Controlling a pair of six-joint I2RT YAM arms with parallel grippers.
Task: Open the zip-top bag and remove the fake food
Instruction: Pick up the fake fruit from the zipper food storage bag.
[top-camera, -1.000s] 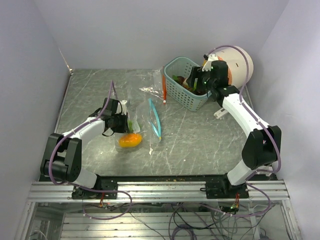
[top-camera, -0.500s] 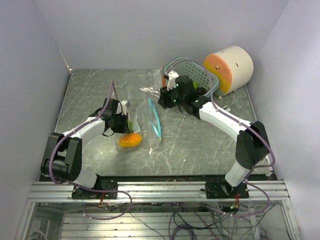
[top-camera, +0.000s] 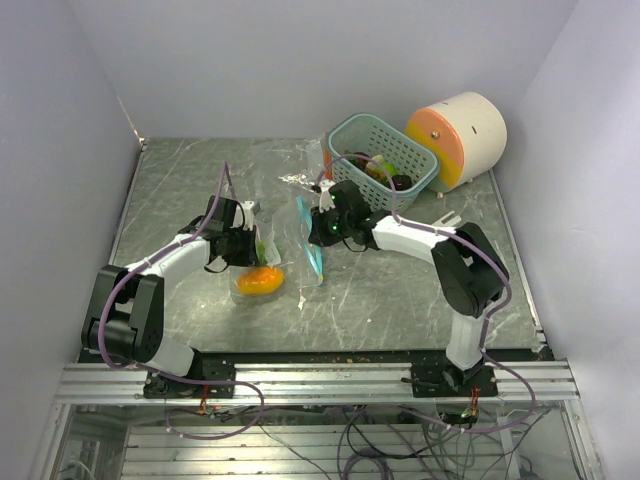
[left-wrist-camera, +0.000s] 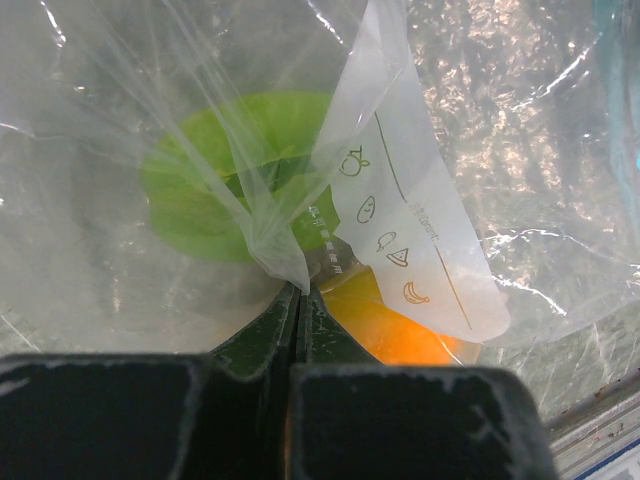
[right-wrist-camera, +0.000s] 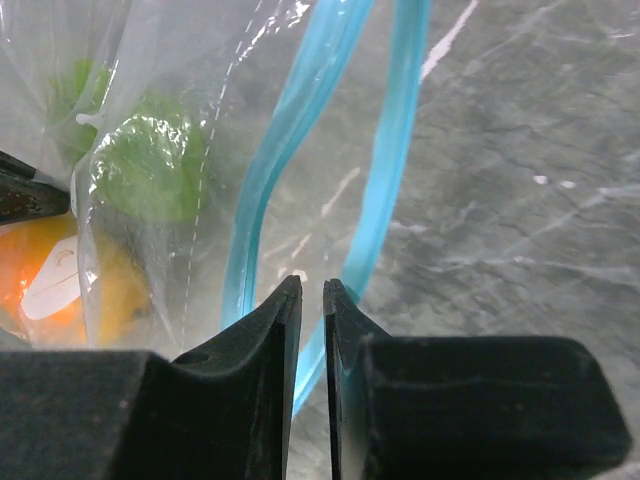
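Observation:
The clear zip-top bag lies at mid-table, its blue zip strips parted. Inside it are fake food pieces: an orange one and a green one. My left gripper is shut on a fold of the bag's film beside the green piece. My right gripper hovers at the bag's mouth over the zip strips. Its jaws stand a narrow slit apart, and one strip runs beneath them. I see nothing clamped between them.
A teal basket at the back holds several more fake food pieces. To its right a big cream cylinder with an orange face lies on its side. An orange strip lies by the basket's left side. Grey walls close in three sides.
My right arm swung from the basket down-left to the bag's mouth, its jaws narrowing from wide open to a slit. The left gripper and the bag stayed put.

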